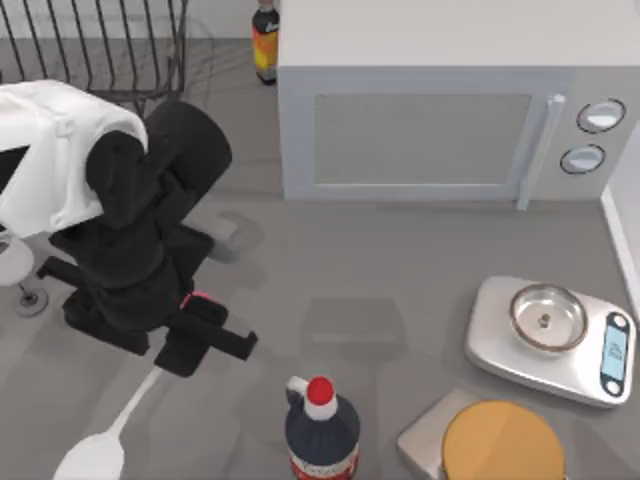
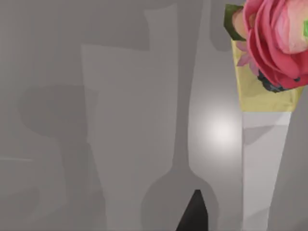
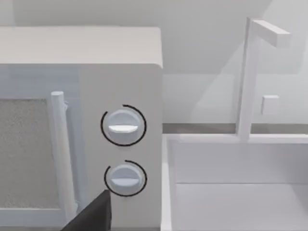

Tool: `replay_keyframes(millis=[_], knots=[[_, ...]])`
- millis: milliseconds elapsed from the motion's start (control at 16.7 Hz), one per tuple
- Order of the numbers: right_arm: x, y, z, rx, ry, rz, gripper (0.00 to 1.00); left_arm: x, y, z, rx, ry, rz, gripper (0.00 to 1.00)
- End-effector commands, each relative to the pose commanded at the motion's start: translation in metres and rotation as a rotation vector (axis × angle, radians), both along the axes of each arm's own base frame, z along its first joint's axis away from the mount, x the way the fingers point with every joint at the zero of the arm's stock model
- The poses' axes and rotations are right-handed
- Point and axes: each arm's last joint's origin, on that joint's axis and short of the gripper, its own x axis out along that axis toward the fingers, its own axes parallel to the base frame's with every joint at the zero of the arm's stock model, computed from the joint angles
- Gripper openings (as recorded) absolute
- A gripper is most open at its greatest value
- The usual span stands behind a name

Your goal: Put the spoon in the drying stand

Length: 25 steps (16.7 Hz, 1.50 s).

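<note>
Spoon (image 1: 110,435) first: it slants from its white bowl, near the table (image 1: 400,290) front edge, up toward the left hand (image 1: 205,335), well to the front-left of the microwave (image 1: 430,130). A speck of red shows right at the black fingers, which suggests the handle's knob sits between them, though the arm's bulk hides the contact and I cannot tell whether the hand is clamped or open. The drying stand (image 1: 100,50) stands just left of the microwave, at the back of the table. If the hold is only on the handle's end, the long spoon could pivot or slip during the carry; a swing might also clip the wine glass (image 1: 18,275) close by the arm, and a slanted spoon could catch on the rack's thin bars. The right arm is parked, its wrist camera facing the microwave's dials. The dark bottle (image 1: 322,430) in front of the microwave carries a label, but no writing is readable.
</note>
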Motion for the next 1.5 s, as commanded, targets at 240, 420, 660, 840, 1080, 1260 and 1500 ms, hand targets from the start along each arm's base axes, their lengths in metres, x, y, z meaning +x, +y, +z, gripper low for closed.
replay_keyframes(millis=[240,420,660,840,1080,1260,1500], knots=[[0.000,0.000,0.000,0.000,0.000,0.000,1.00,-0.007,0.000,0.066,0.007,0.023,-0.014,0.00],[0.000,0.000,0.000,0.000,0.000,0.000,1.00,-0.017,0.006,0.105,-0.007,0.005,-0.015,0.00],[0.000,0.000,0.000,0.000,0.000,0.000,1.00,-0.022,0.010,0.120,-0.016,-0.011,-0.012,0.00],[0.000,0.000,0.000,0.000,0.000,0.000,1.00,-0.021,0.010,0.119,-0.015,-0.010,-0.012,0.00],[0.000,0.000,0.000,0.000,0.000,0.000,1.00,-0.016,0.026,0.126,-0.098,-0.117,0.043,0.00],[0.000,0.000,0.000,0.000,0.000,0.000,1.00,-0.008,0.051,0.138,-0.210,-0.302,0.129,0.00],[0.000,0.000,0.000,0.000,0.000,0.000,1.00,0.000,0.094,0.159,-0.350,-0.668,0.246,0.00]])
